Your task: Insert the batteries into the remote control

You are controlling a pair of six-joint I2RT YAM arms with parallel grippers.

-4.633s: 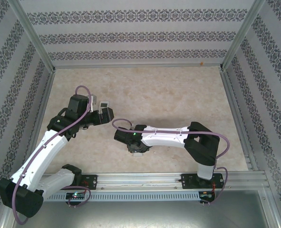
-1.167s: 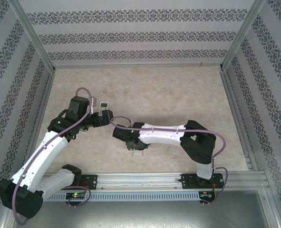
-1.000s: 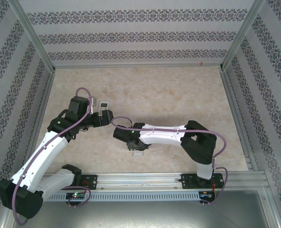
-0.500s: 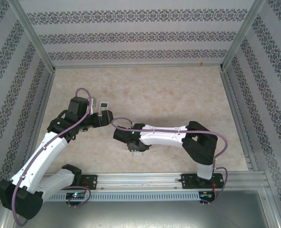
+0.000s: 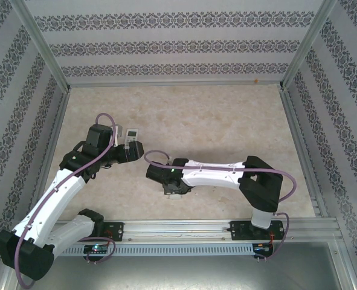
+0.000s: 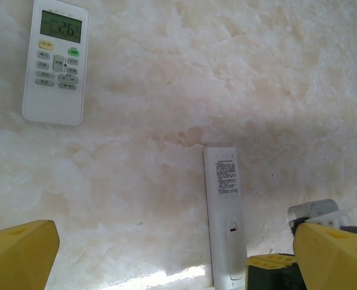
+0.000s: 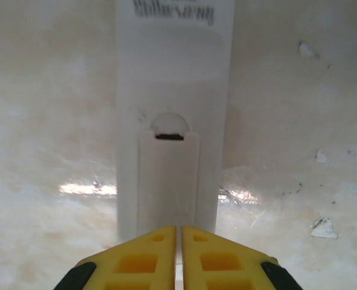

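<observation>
1. Plainly, from above, the right claw (image 5: pixel 173 191) sits low over the middle of the surface (image 5: pixel 226 121). The remote control (image 6: pixel 225 223) lies beneath it, so this arm is by far the nearer. The left claw (image 5: pixel 130 152) hangs off to the left, just beside the display remote (image 5: pixel 131 136). Against half a second ago, the right arm's elbow has drifted a little rightward and toward the near edge, while its claw keeps to the same spot. The left arm has hardly shifted.
2. From the left wrist, we see that claw's fingers (image 6: pixel 21 254) spread as wide as they go, with nothing between them but bare surface and the remote control. The remote lies back up, its long axis running away from the camera, label end far and battery cover (image 6: pixel 234 257) near. The right claw's yellow tip shows at that near end; we cannot tell whether it touches.
3. From the right wrist, the right claw's two fingers are pressed together and hold nothing. The remote control stretches straight ahead of them, its long axis in line with the seam between the fingers. The cover is still on, and its thumb notch (image 7: pixel 169 127) lies just beyond the tips. We judge the coming move turns on this alignment: the cover should slide along that axis.
</observation>
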